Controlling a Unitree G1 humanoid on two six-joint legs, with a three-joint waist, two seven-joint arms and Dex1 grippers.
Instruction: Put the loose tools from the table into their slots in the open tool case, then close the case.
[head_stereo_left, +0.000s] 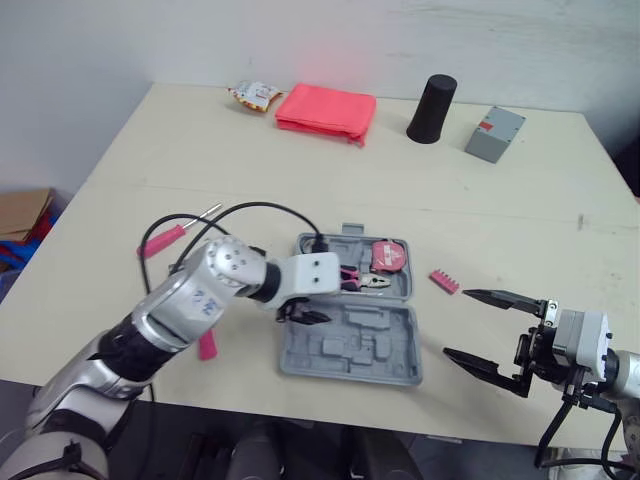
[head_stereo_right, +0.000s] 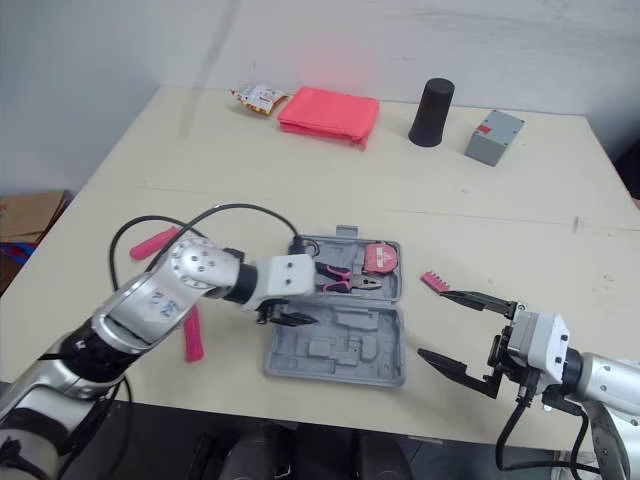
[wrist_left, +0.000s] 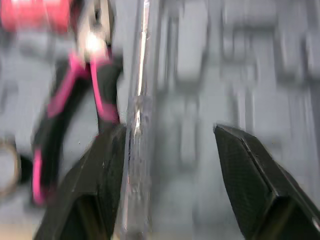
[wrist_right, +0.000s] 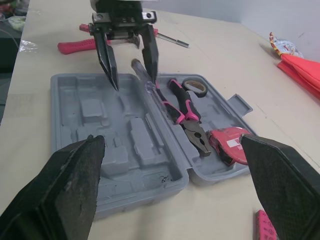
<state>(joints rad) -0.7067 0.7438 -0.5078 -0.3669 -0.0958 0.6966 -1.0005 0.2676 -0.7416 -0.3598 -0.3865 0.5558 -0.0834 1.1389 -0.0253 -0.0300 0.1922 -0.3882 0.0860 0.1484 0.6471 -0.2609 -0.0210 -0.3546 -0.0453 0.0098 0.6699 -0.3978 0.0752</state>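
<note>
Nearest is the right gripper (head_stereo_left: 460, 323), just right of the case (head_stereo_left: 350, 375), with its fingers spread wide and nothing between them. Over the left end of the case hangs the left gripper (head_stereo_left: 303, 316), also spread; one finger (wrist_left: 95, 175) stands close against a clear screwdriver (wrist_right: 145, 75) but does not pinch it. By my judgement the task is about half done. The far half of the case holds pliers (head_stereo_left: 365, 282), a tape measure (head_stereo_left: 388, 255), a tape roll (wrist_right: 195, 86) and the clear screwdriver, which lies along the hinge beside the pliers; whether it sits fully in its slot I cannot tell. The near half has only empty moulded slots. Three things are left on the table: a pink screwdriver (head_stereo_left: 170, 238) well left of the case, a pink handle (head_stereo_left: 207, 346) near its left side and partly under the left arm, and a pink bit strip (head_stereo_left: 444, 281) just right of it. These are not yet in their slots, and the case is not yet closed.
</note>
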